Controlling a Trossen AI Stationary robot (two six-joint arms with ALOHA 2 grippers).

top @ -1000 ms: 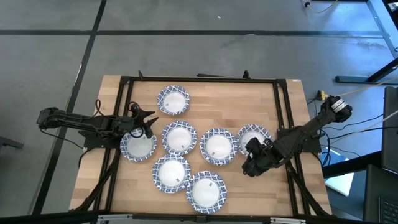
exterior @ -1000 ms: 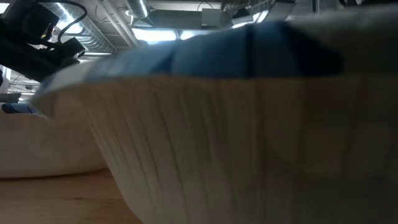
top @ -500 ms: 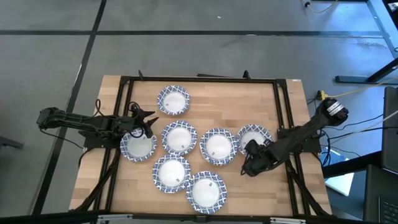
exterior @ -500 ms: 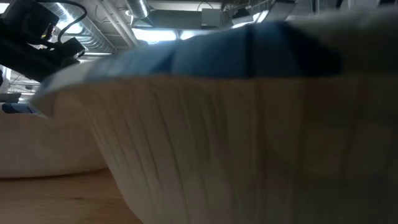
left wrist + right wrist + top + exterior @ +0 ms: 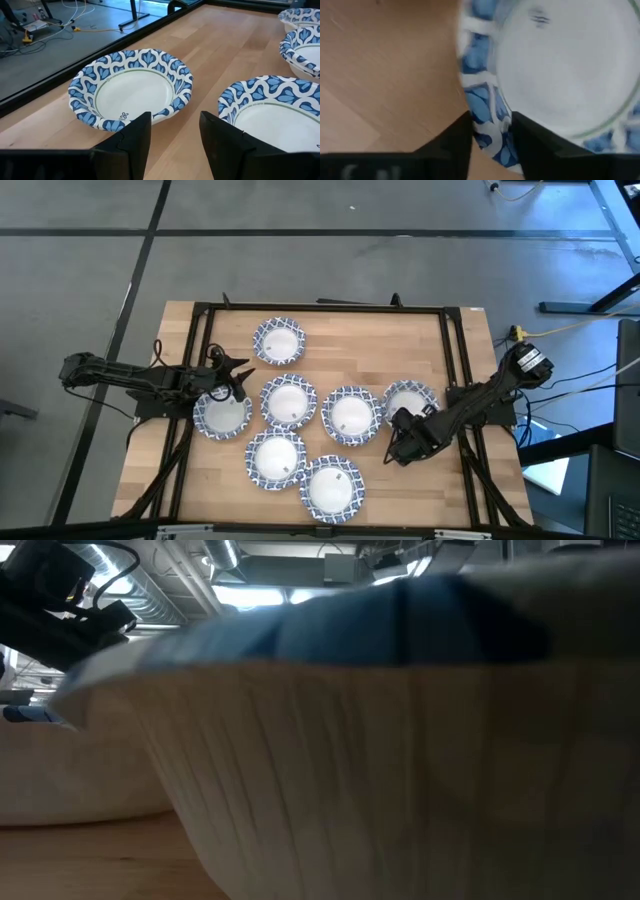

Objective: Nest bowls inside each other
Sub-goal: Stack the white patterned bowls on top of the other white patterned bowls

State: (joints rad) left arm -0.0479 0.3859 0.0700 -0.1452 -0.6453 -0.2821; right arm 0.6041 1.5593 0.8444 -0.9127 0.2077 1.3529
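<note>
Straddling a bowl (image 5: 560, 70) rim, the right hand (image 5: 490, 132) has its fingers narrowly parted.

Seven bowls (image 5: 287, 401) lie on the wooden table (image 5: 350, 340).

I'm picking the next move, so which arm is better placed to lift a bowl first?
Probably the right: the right gripper already straddles the rim of a bowl. The left gripper hangs open between bowls, touching none.
</note>
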